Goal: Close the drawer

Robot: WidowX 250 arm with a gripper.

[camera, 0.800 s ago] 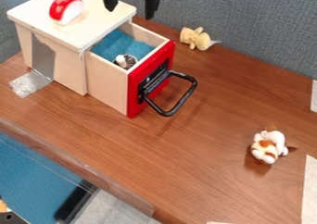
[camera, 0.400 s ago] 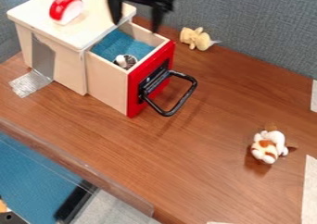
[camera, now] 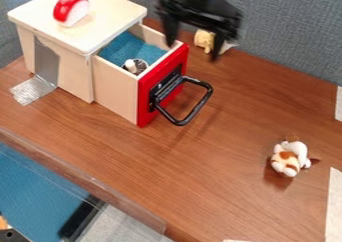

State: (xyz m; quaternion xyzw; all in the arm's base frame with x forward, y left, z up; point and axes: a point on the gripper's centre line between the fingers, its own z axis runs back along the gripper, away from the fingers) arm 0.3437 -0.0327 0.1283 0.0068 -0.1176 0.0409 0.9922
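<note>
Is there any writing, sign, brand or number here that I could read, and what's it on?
None that I can read: I make out no words, numbers or signs on the red drawer front, the wooden box, the toys or the robot's hand.

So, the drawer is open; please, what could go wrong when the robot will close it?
The gripper hangs open by the far front corner of the drawer and could catch its rim. A hard push might shake the red-and-white toy off the cabinet. The yellow toy behind the gripper may get knocked.
</note>
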